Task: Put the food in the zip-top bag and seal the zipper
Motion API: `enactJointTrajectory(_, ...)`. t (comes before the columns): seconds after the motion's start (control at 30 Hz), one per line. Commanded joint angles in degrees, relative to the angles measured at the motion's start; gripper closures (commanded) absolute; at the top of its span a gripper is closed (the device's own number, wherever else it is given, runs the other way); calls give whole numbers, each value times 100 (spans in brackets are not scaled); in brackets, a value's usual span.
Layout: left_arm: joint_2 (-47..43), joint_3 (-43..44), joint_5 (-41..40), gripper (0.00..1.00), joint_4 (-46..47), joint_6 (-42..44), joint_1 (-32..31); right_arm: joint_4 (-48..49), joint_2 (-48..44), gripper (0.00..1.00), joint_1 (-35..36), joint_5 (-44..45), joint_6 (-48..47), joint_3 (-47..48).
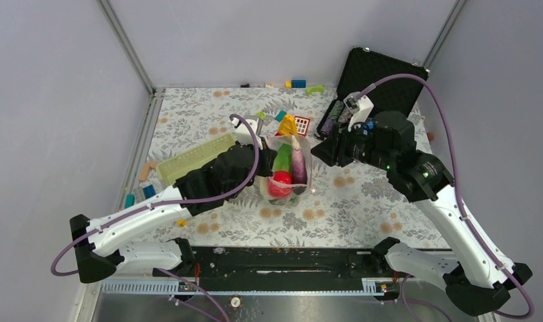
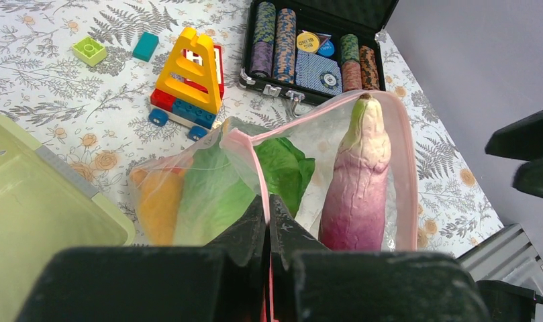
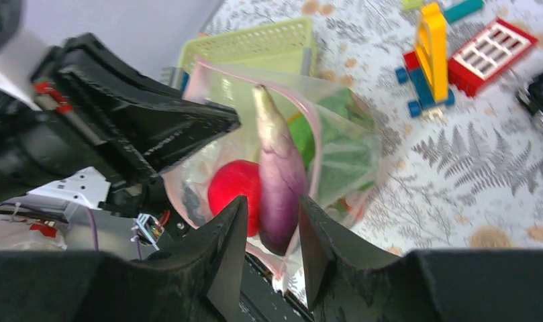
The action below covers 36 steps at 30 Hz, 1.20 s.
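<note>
The clear zip-top bag (image 1: 286,176) stands open mid-table, its pink zipper (image 2: 406,168) looping round the mouth. Food inside: a purple eggplant (image 2: 358,191) with its stem end up, green leafy pieces (image 2: 285,168), an orange piece (image 2: 158,201) and a red round one (image 3: 233,188). My left gripper (image 2: 267,209) is shut on the zipper strip at the bag's left rim, also seen from above as the left gripper (image 1: 264,164). My right gripper (image 3: 272,213) is open just short of the eggplant (image 3: 278,178), its fingers apart and holding nothing; the top view has the right gripper (image 1: 318,153) at the bag's right side.
A pale green basket (image 1: 196,158) lies left of the bag. A yellow, red and blue block build (image 2: 188,77) sits behind the bag. An open black case of poker chips (image 2: 312,47) stands at the back right. Loose blocks (image 1: 299,84) lie along the far wall.
</note>
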Motion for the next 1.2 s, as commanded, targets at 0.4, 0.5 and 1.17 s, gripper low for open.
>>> enactJointTrajectory(0.4,-247,270,-151,100,407,-16,15,338,1387,57,725,975,-545,747)
enactJointTrajectory(0.5,-264,232,-133,100,439,-8,14,332,1455,57,820,1124,-644,716)
enactJointTrajectory(1.17,-406,179,-199,100,641,207,15,-11,2211,64,1331,1118,-965,764)
